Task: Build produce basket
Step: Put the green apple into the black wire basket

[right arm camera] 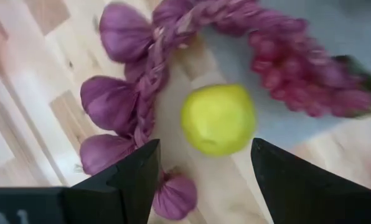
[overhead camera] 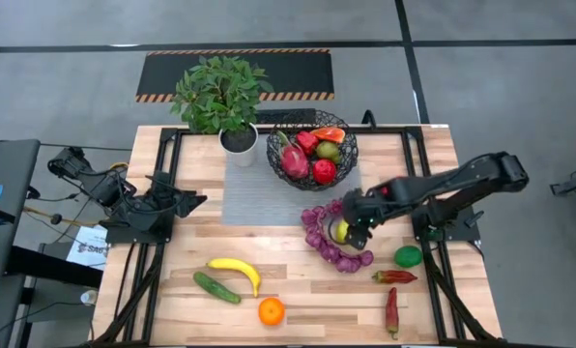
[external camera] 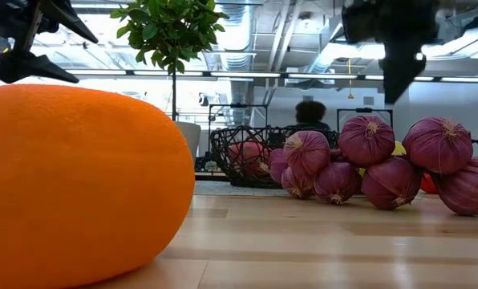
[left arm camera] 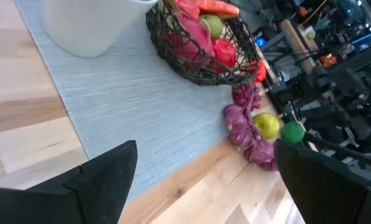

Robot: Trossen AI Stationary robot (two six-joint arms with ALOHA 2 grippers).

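Left gripper [overhead camera: 193, 201]: parked at the left edge of the bench [overhead camera: 172, 300], well apart from all produce. Its fingers [left arm camera: 104, 180] are spread wide, with nothing between them.

Cucumber [overhead camera: 216, 287]: laid on the bare wood toward the front left, just beside the banana.

Banana [overhead camera: 236, 270]: curved, set close behind and to the right of the cucumber.

Potted plant [overhead camera: 220, 92]: stood in a white pot [overhead camera: 239, 141] at the back corner of the grey mat [overhead camera: 259, 198].

Orange [overhead camera: 271, 310]: placed near the front edge, right of the cucumber; the low view is largely filled by it.

Basket [overhead camera: 312, 147]: black wire, stood at the back on the mat, just right of the pot. Held inside are a pink dragonfruit [overhead camera: 294, 158], a red apple [overhead camera: 324, 171], a green fruit [overhead camera: 328, 151] and further red and orange pieces.

Purple string [overhead camera: 329, 242]: curved in a loop on the bench at the mat's right front corner.

Yellow-green fruit [right arm camera: 218, 119]: rested on the bench inside that loop.

Right gripper [overhead camera: 349, 232]: held directly above the yellow-green fruit. Its fingers [right arm camera: 132, 174] are parted wide on either side of the fruit and are not closed on it.

Red pepper [overhead camera: 394, 276]: laid right of the string.

Lime [overhead camera: 408, 256]: set just behind that pepper.

Red chilli [overhead camera: 392, 311]: laid lengthwise near the front right.
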